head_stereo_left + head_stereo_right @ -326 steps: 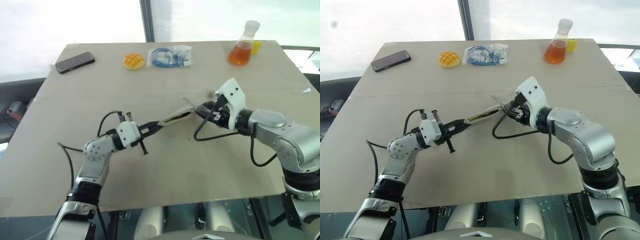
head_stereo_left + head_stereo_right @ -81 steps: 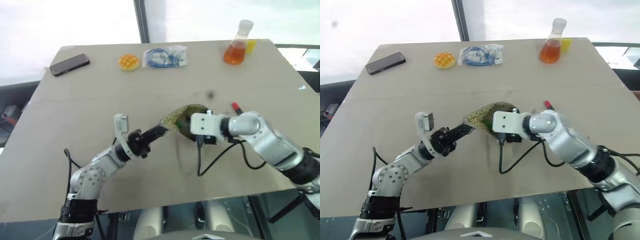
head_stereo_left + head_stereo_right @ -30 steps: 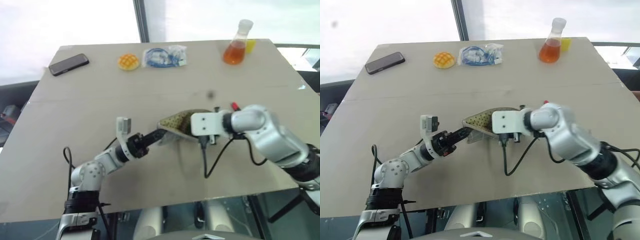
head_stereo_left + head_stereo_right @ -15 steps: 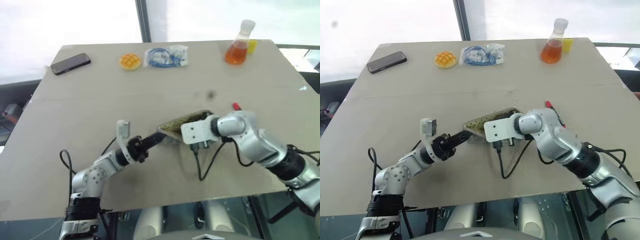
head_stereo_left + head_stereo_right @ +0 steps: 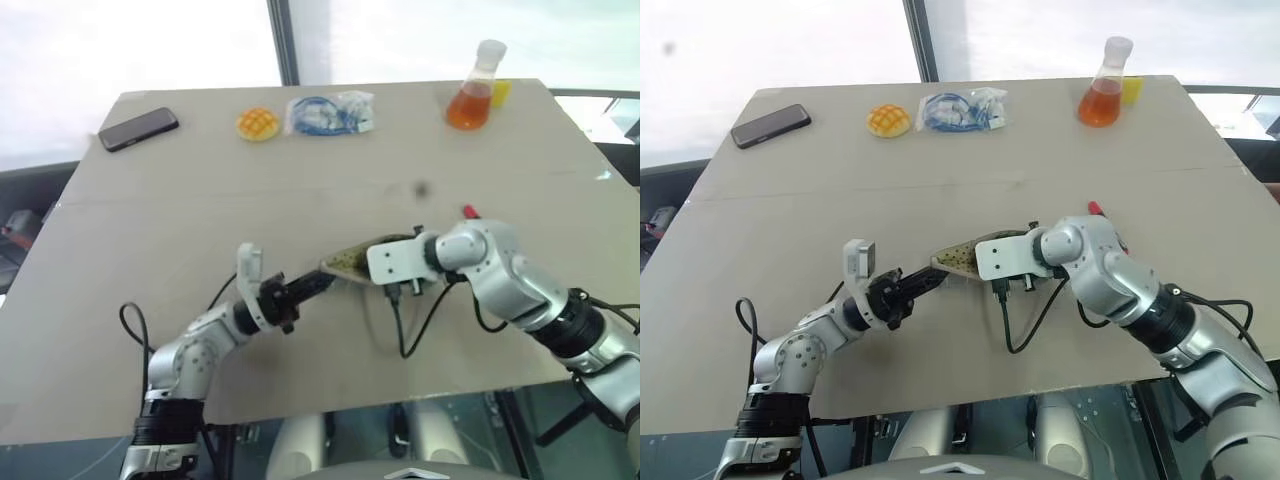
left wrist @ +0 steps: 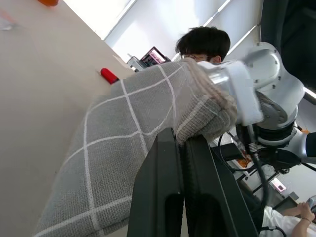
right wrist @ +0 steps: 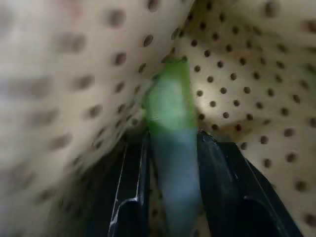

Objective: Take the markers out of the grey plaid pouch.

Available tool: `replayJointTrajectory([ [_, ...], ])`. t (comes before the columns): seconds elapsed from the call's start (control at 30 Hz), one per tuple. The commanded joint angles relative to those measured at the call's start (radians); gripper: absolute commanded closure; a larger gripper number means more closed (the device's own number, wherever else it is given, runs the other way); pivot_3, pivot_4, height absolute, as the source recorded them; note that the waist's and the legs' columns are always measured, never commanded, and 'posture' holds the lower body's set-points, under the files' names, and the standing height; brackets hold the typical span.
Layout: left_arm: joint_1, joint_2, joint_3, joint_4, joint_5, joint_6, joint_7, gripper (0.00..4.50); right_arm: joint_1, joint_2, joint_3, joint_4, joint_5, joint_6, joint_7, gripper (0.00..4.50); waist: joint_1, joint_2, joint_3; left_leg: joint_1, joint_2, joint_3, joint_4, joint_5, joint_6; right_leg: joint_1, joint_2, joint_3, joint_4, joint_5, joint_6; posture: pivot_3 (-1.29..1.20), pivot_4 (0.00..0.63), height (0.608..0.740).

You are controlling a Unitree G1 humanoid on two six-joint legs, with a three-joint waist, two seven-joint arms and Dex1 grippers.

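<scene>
The grey plaid pouch (image 5: 352, 258) hangs just above the table's middle, its mouth showing yellowish dotted lining. My left gripper (image 5: 320, 283) is shut on the pouch's near corner, and the left wrist view shows its fingers (image 6: 168, 163) pinching the plaid fabric (image 6: 123, 143). My right gripper (image 7: 172, 139) reaches inside the pouch, shut on a bright green marker (image 7: 168, 98) lying between its fingers. From the head views its fingers are hidden behind the white wrist block (image 5: 392, 263). A dark marker with a red end (image 5: 468, 212) lies on the table just beyond the right arm.
Along the table's far edge sit a black phone (image 5: 138, 127), a yellow bun-shaped object (image 5: 258, 123), a clear bag with blue cable (image 5: 330, 113) and a flask of orange liquid (image 5: 474, 95). A person (image 6: 207, 42) sits off to the table's right.
My right hand has dipped lower into the pouch mouth, and the pouch has sunk closer to the table. The left gripper keeps its hold on the corner.
</scene>
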Motion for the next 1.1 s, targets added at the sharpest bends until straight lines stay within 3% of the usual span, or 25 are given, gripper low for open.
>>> replayJointTrajectory([
  [0.03, 0.001, -0.004, -0.006, -0.036, 0.007, -0.022, -0.012, 4.50, 0.035, -0.002, 0.002, 0.055, -0.037, 0.000, -0.023, 3.76, 0.001, 0.000, -0.001, 0.000, 0.000, 0.000, 0.000, 0.000, 0.000, 0.000, 0.000, 0.000, 0.000, 0.000, 0.000, 0.00, 0.150, 0.740],
  [0.3, 0.015, -0.008, 0.005, -0.026, 0.039, -0.077, -0.004, 4.50, 0.097, -0.070, -0.141, -0.155, 0.036, 0.072, 0.049, 3.76, 0.007, 0.000, -0.001, -0.001, 0.001, -0.001, 0.000, 0.000, 0.000, 0.000, -0.001, 0.000, 0.000, 0.000, 0.000, 0.00, 0.150, 0.740],
  [0.63, -0.023, -0.022, -0.005, 0.043, 0.135, -0.199, 0.012, 4.50, 0.145, -0.002, -0.487, -0.360, 0.449, 0.290, 0.092, 3.76, 0.017, 0.000, 0.000, -0.001, 0.001, -0.001, 0.000, 0.000, 0.000, 0.000, -0.001, -0.001, -0.001, 0.000, 0.000, 0.00, 0.150, 0.740],
  [0.8, -0.045, -0.050, -0.017, 0.070, 0.230, -0.307, 0.071, 4.50, 0.017, 0.354, -0.899, -0.446, 0.812, 0.557, -0.118, 3.76, 0.018, 0.002, 0.001, -0.002, 0.002, -0.001, 0.000, 0.000, 0.000, -0.001, 0.000, -0.001, 0.000, 0.001, 0.001, 0.00, 0.150, 0.740],
  [0.9, -0.045, -0.062, -0.012, 0.078, 0.291, -0.377, 0.119, 4.50, -0.101, 0.432, -1.119, -0.486, 0.900, 0.684, -0.287, 3.76, 0.029, 0.002, 0.001, -0.002, 0.003, -0.002, -0.001, 0.000, 0.000, -0.001, 0.000, -0.002, 0.000, 0.005, -0.001, 0.00, 0.150, 0.740],
  [0.97, -0.049, -0.071, 0.000, 0.086, 0.330, -0.421, 0.176, 4.50, -0.191, 0.393, -1.267, -0.491, 0.927, 0.777, -0.376, 3.76, 0.033, 0.002, 0.001, -0.002, 0.002, -0.003, 0.000, 0.000, 0.000, -0.001, -0.001, -0.003, -0.001, 0.004, -0.002, 0.00, 0.150, 0.740],
  [1.03, -0.050, -0.079, 0.005, 0.087, 0.358, -0.456, 0.217, 4.50, -0.229, 0.324, -1.333, -0.477, 0.937, 0.842, -0.430, 3.76, 0.032, 0.002, 0.001, -0.003, 0.000, -0.002, -0.001, 0.000, 0.000, -0.001, -0.004, -0.002, -0.002, 0.003, -0.003, 0.00, 0.150, 0.740],
  [1.1, -0.052, -0.088, 0.011, 0.073, 0.380, -0.497, 0.257, 4.50, -0.128, 0.121, -1.280, -0.414, 0.854, 0.809, -0.452, 3.76, 0.033, 0.002, 0.000, -0.003, -0.001, 0.000, -0.001, -0.001, 0.002, 0.000, -0.005, -0.001, -0.003, 0.003, -0.004, 0.00, 0.150, 0.740],
])
